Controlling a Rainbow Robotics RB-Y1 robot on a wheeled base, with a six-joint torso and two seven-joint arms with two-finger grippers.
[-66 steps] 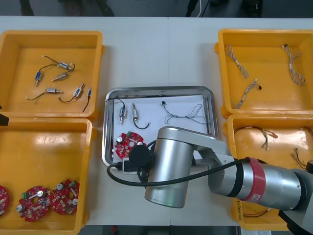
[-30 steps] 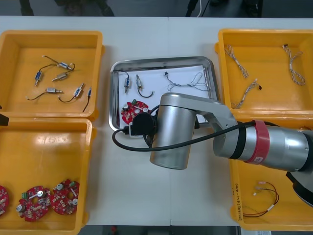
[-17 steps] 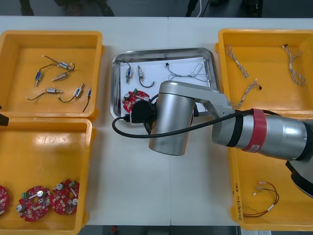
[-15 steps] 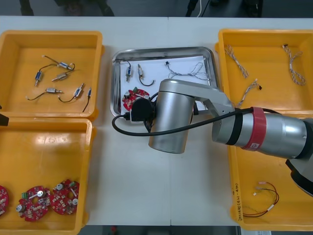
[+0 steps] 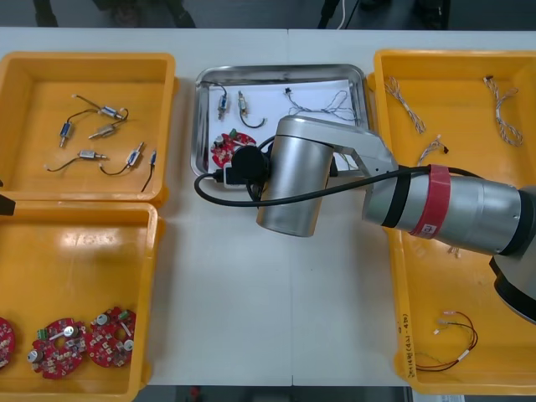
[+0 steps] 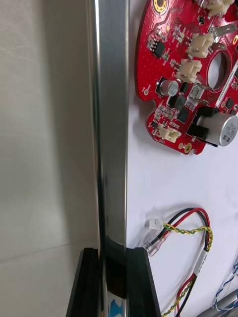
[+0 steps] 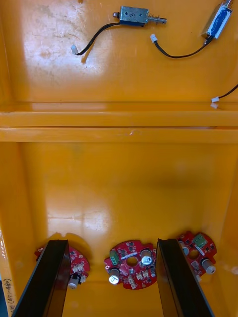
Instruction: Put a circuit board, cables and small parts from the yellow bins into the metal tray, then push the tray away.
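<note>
Right wrist view: metal tray (image 6: 111, 124) rim clamped between right jaws; left jaws apart

Bare table (image 5: 276, 318) strip runs up the middle from the near edge, between the yellow bins (image 5: 79, 251). Right arm (image 5: 435, 218) crosses it from the right edge, covering the near side of the metal tray (image 5: 199, 126). Tray sits just beside the far-right bin, with a narrow gap on its left.

A light, matte table (image 5: 251, 318) spans the scene under soft, even light, with only faint shadows on its top. A thin seam (image 5: 287, 48) runs down the middle of the surface from the far edge. Beyond that edge lies a narrow strip of dark floor (image 5: 251, 12).
</note>
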